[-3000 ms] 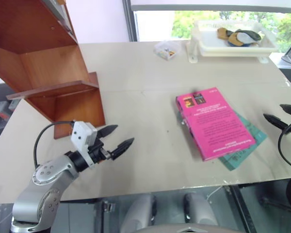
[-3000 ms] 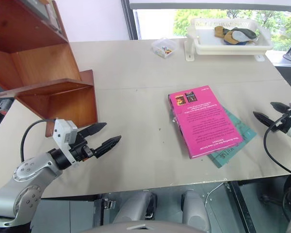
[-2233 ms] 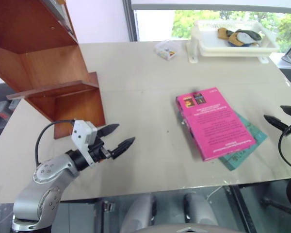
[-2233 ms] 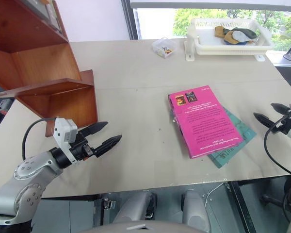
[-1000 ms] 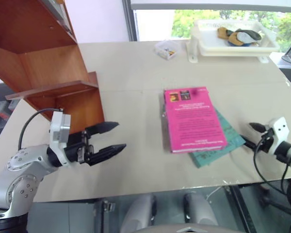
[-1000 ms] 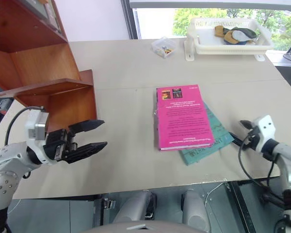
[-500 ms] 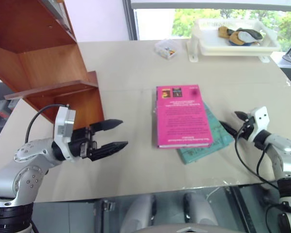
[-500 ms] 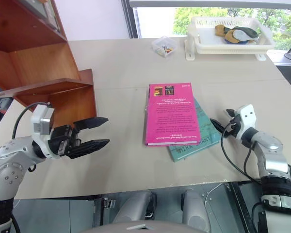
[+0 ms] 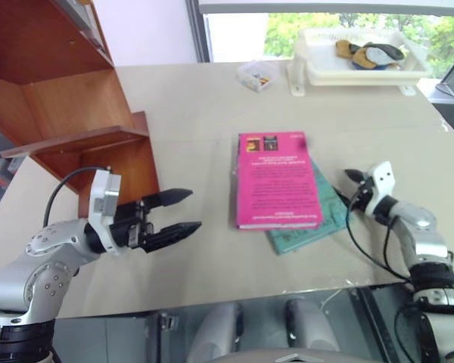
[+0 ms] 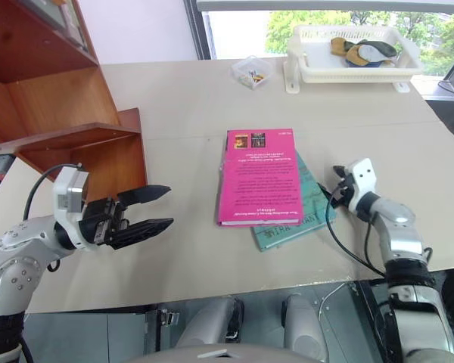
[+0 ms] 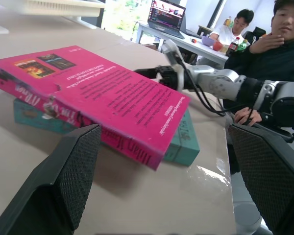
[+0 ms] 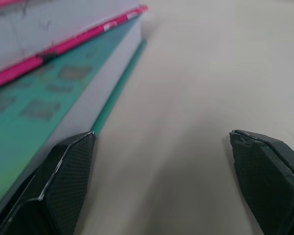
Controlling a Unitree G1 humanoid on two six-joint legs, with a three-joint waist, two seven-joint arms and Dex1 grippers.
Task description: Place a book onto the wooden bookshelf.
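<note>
The pink book (image 9: 276, 180) looks light, flat and stiff, lying on a teal book (image 9: 306, 223), so its left spine edge seems best to pinch, and both the left gripper (image 9: 183, 212) and right gripper (image 12: 161, 181) have fingers spread wide, holding nothing.

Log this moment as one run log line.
book: flat atop teal book | right gripper: jaws open, beside stack | left gripper: jaws open | bookshelf: no book

Two books on the bench (image 9: 212, 106): one pink book (image 9: 276, 180) atop one teal book (image 9: 306, 227). One wooden bookshelf (image 9: 68, 106). One white tray (image 9: 356, 72), one small clear box (image 9: 255, 76). Two robot hands: left hand (image 9: 183, 211), right hand (image 9: 346, 187). Two people in the left wrist view.
</note>
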